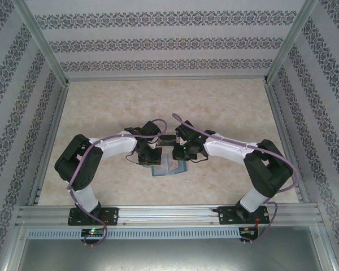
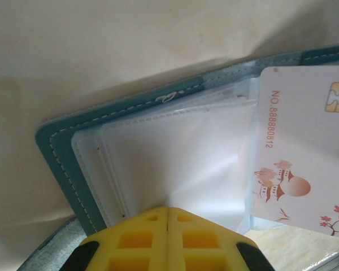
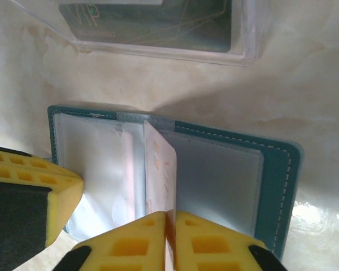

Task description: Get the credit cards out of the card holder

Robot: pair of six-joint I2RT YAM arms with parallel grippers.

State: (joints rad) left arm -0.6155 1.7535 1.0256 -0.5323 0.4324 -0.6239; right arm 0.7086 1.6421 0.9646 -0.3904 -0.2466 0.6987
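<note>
Right hand (image 3: 168,240) pinches a card (image 3: 160,169) that stands on edge just ahead of its fingertips, long axis running away along the open holder's (image 3: 279,192) spine. Left hand (image 2: 168,228), closed and empty, presses the sleeves (image 2: 175,158) to its left.

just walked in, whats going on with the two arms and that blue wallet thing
Both arms meet over the open teal card holder. The right tool is shut on a pale card that stands on edge at the holder's fold. The left tool is shut against the holder's clear sleeves, seemingly steadying it. A dark card already lies in the clear tray just beyond the holder.
</note>
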